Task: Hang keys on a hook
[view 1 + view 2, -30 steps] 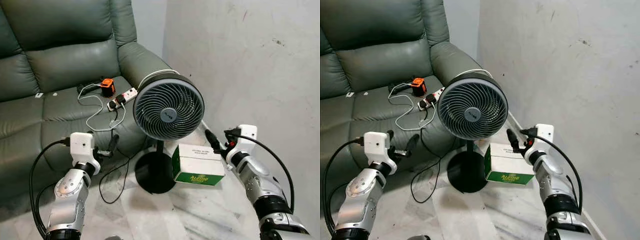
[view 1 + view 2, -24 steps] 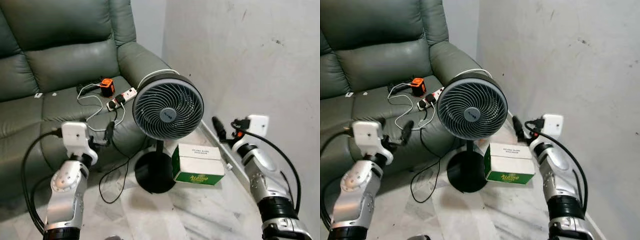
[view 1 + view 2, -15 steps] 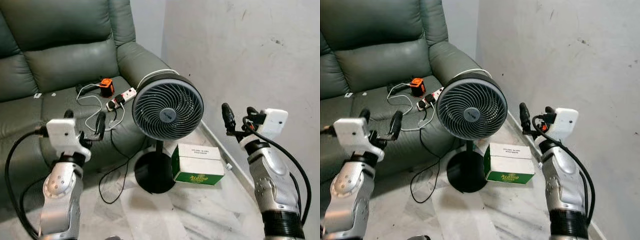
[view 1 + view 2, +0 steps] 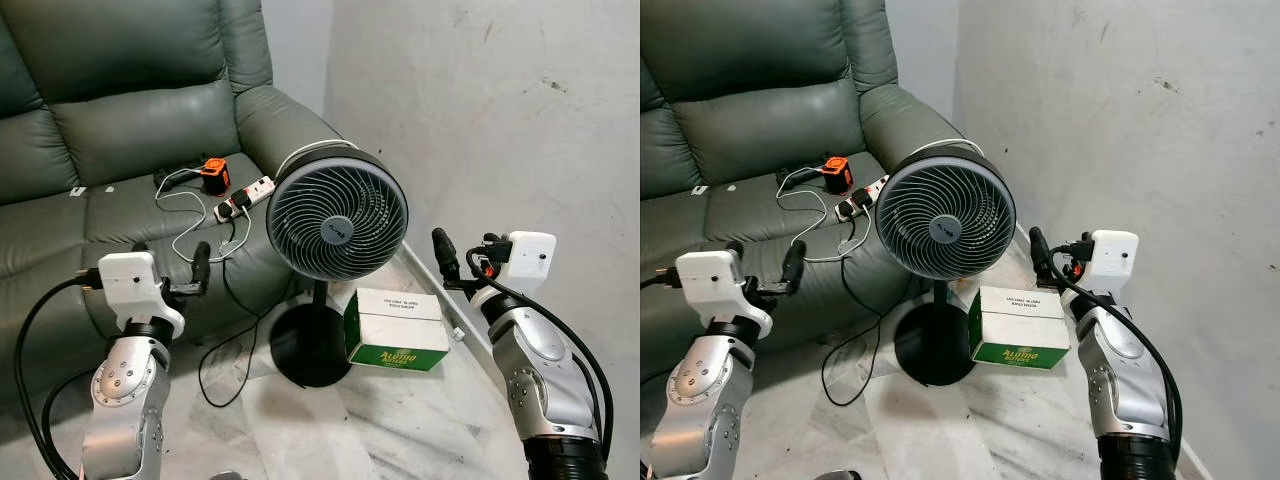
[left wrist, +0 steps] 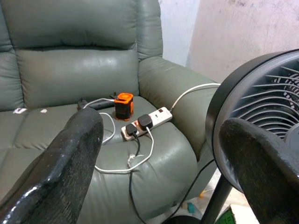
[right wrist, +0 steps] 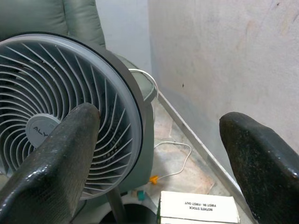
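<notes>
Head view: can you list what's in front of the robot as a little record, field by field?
sofa: green
on sofa: power strip, orange gadget, white cable
floor: fan, box beside its base
left gripper: raised, jaws open, empty
right gripper: raised, jaws open, empty
keys, hook: unseen

Green leather sofa (image 4: 120, 120), grey pedestal fan (image 4: 335, 220) on marble floor (image 4: 380, 420), bare plaster wall (image 4: 500, 120)
</notes>
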Robot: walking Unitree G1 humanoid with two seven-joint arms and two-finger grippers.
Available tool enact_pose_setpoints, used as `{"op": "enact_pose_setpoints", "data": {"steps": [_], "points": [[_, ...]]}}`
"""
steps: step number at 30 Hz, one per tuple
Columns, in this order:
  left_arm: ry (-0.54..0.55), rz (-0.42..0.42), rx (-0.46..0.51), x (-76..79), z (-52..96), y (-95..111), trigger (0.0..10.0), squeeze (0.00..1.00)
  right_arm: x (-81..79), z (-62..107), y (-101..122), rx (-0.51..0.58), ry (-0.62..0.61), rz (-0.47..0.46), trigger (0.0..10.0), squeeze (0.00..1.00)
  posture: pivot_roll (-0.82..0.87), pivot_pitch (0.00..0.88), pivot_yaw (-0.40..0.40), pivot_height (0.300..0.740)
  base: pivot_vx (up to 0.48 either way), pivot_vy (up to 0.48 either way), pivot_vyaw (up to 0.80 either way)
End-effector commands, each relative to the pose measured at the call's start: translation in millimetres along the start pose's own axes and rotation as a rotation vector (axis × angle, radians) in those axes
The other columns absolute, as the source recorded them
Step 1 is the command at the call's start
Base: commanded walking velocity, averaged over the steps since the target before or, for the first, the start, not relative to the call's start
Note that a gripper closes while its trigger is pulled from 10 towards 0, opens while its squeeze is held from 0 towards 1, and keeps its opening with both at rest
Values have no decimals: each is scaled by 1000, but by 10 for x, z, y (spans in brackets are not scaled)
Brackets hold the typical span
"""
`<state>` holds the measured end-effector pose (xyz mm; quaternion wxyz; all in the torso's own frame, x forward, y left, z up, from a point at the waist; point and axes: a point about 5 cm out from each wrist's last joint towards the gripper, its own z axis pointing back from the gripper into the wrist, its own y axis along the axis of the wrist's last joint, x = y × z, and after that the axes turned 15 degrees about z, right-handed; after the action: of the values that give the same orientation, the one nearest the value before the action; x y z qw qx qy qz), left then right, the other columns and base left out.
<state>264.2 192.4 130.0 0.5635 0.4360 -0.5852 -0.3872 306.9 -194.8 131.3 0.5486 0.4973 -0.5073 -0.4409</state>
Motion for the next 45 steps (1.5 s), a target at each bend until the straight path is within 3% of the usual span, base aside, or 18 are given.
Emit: {"op": "enact_pose_setpoints", "data": {"steps": [1,10,11,12,13,14,15,16,45], "points": [[4,10,-11,-11,17,-13,10000,1000,-11,18,-12,-13,13,13,10000,1000,95,70,-69,740,0,0,0],[9,-2,-31,-9,64,-70,10000,1000,-41,45,-65,-34,19,10,10000,1000,95,69,-69,740,0,0,0],[13,-5,-32,-11,73,-80,5176,1000,-44,55,-85,-40,19,12,10000,1000,95,69,-69,740,0,0,0],[16,-8,-26,-14,83,-84,5176,1000,-46,62,-99,-44,19,14,10000,1000,95,69,-69,740,0,0,0],[16,-11,-24,-17,99,-96,0,1000,-49,72,-117,-50,19,18,0,0,95,69,-69,740,0,0,0],[16,-11,-27,-17,106,-103,0,1000,-50,76,-123,-52,19,19,0,0,95,69,-69,740,0,0,0],[17,-15,-31,-20,107,-109,0,439,-51,75,-127,-53,19,18,0,0,100,61,-70,740,0,0,0],[15,-14,-32,-20,107,-112,0,0,-53,74,-129,-53,19,16,0,0,100,61,-70,740,0,0,0],[7,-8,-25,-8,82,-97,0,0,-67,16,-111,-58,15,21,0,0,100,73,-72,740,0,0,0]]}}
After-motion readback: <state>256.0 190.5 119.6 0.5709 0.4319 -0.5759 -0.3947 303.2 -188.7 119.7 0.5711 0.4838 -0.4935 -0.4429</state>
